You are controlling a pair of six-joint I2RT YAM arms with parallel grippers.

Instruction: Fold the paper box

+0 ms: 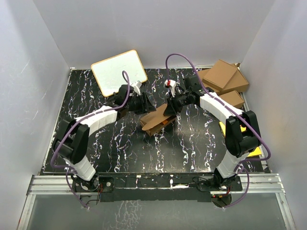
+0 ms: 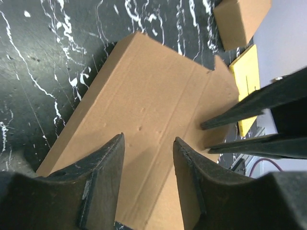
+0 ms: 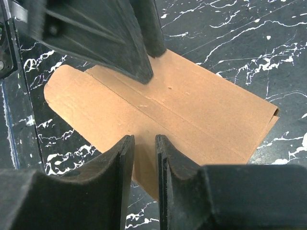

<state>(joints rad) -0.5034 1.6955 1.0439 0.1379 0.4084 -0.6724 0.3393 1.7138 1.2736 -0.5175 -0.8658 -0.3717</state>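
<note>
Bench (image 1: 120, 148) near edge sits closest to the top cam; black marbled top, both arms reaching in to the middle. paper box (image 1: 156, 120) lies mid-bench between the two claws. It's a standing brown box, lid flap partly open: long panels with crease lines, one rounded tab end, one side looks slightly lifted.

left claw (image 2: 148, 139) is about half open, straddling a panel at the box's left end, tips on or just above it. No grip that I can see. right claw (image 3: 144, 137) is nearly closed, astride a crease at the opposite end, cardboard showing in the slit. Can't tell if it's pinching.

Read: lid fold being set up, walls already erected. Next move, my guess: one claw steadies the box, the other takes the lid flap and swings it shut about the crease without dragging the box.
</note>
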